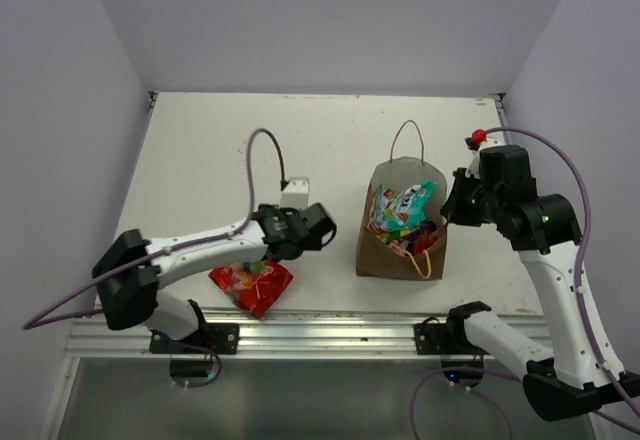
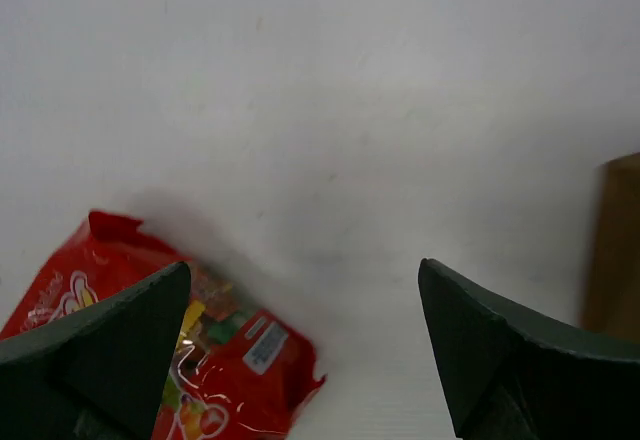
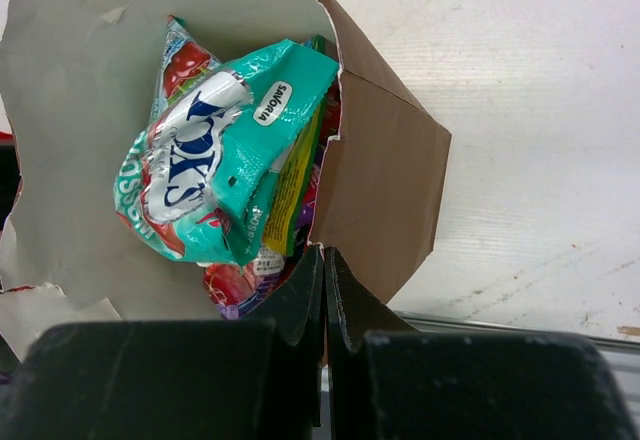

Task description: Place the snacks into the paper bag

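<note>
Left end effector [image 2: 303,270]: was spread wide over the red candy bag [image 2: 245,360], lower left.
Right end effector [image 3: 324,265]: pinched the paper bag [image 3: 385,180] rim, lower centre.

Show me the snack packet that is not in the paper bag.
The red candy packet, lying flat on the table near the open left tool. The teal packet and the others sit inside the paper bag.

Place: robot lab test cell.
Evidence: bare walls [image 1: 330,20] enclosing white table [image 1: 200,150]; aluminium rail [image 1: 320,335] along table's near edge.
</note>
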Controlling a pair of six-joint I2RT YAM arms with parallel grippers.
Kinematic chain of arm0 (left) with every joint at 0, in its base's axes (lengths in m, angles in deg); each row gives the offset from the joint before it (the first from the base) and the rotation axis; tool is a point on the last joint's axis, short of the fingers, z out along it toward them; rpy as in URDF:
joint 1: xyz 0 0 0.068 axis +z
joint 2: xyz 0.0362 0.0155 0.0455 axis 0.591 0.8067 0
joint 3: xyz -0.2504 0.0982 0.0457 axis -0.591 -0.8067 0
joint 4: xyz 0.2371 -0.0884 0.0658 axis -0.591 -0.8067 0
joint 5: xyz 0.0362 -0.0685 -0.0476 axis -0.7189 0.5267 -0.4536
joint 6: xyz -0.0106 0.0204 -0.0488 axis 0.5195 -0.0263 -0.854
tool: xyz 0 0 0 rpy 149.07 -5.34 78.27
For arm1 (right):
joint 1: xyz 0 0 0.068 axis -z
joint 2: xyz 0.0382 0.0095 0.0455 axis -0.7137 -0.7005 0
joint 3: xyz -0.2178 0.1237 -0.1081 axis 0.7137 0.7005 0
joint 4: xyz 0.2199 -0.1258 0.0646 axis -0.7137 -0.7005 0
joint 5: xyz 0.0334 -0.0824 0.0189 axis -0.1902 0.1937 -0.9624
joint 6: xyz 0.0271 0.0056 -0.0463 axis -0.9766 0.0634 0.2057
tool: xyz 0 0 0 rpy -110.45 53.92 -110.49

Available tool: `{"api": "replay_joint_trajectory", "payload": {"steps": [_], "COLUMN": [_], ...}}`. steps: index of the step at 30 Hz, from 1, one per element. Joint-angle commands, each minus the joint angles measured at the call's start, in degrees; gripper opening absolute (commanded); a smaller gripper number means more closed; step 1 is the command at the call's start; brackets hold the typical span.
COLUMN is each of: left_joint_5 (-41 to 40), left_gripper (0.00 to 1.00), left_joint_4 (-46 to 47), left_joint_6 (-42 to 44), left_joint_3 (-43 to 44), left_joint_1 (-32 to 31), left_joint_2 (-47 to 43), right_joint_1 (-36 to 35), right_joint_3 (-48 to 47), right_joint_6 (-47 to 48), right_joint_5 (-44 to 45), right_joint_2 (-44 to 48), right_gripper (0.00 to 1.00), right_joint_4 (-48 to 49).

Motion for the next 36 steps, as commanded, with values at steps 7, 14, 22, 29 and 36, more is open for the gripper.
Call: {"api": "replay_joint_trajectory", "payload": {"steps": [7, 14, 22, 29, 36], "left_joint_5": [14.31, 14.06, 5.09, 11.49, 19.75], "left_gripper": [1.0, 1.0, 1.0, 1.0, 0.95], "left_joint_4": [-5.54, -9.13, -26.97, -26.11, -15.95], "left_joint_6": [-10.7, -14.47, -29.49, -30.83, -27.25], "left_joint_3": [-16.86, -16.87, -8.09, -14.22, -26.43], "left_joint_1": [3.32, 3.41, -6.95, -7.75, -4.08], "left_joint_2": [4.95, 2.84, -2.17, -3.14, -7.79], "right_joint_1": [-0.2, -0.2, -0.2, -0.2, -0.2], "right_joint_3": [-1.08, -1.08, 0.68, 0.15, 0.42], "right_joint_6": [1.03, 1.99, 1.99, 2.43, 3.05], "right_joint_5": [-3.15, -3.5, -6.4, -6.49, -6.14], "right_joint_2": [-0.04, -0.21, -1.26, -2.41, -1.97], "right_gripper": [0.0, 0.0, 0.0, 0.0, 0.0], "right_joint_4": [3.82, 3.56, 5.58, 6.46, 6.28]}}
